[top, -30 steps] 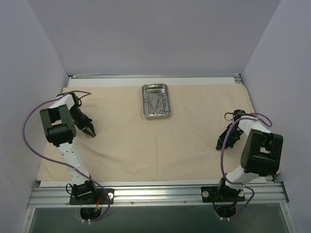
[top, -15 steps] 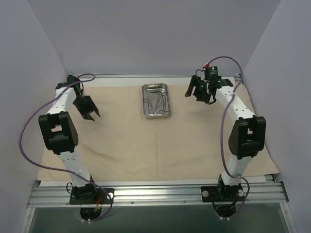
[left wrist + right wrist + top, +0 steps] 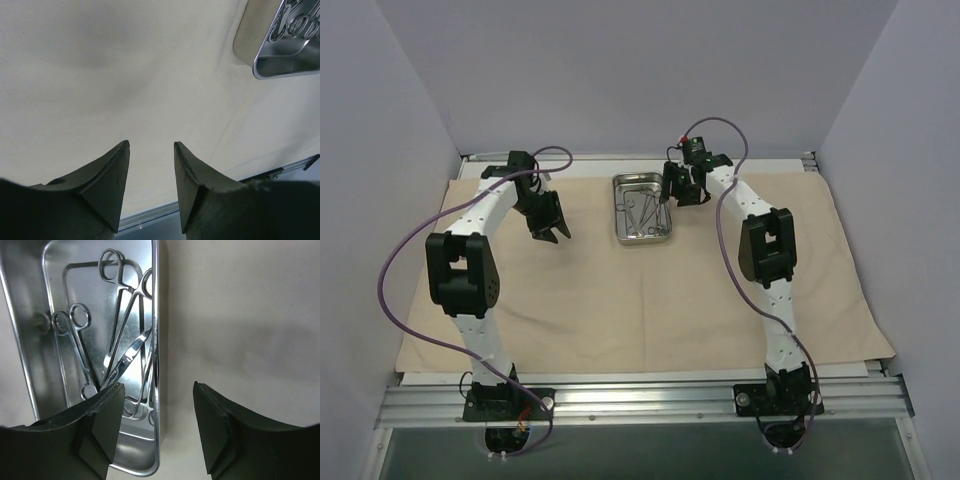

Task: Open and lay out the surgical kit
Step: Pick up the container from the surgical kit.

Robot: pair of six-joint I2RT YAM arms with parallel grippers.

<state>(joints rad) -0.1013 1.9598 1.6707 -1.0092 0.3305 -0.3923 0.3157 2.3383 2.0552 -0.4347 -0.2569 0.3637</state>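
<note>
Surgical kit (image 3: 642, 241): one cloth wrap (image 3: 620, 300), one steel tray (image 3: 30, 390), at least three instruments (image 3: 643, 208); left gripper (image 3: 150, 145) and right gripper (image 3: 156, 384) gape empty.

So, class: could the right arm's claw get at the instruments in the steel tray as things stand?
Probably yes: the right claw hangs open over the tray's rim, the instruments lie uncovered inside, nothing between.

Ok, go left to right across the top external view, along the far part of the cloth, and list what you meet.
Left claw → steel tray holding the instruments → right claw, over the tray's right rim.
</note>
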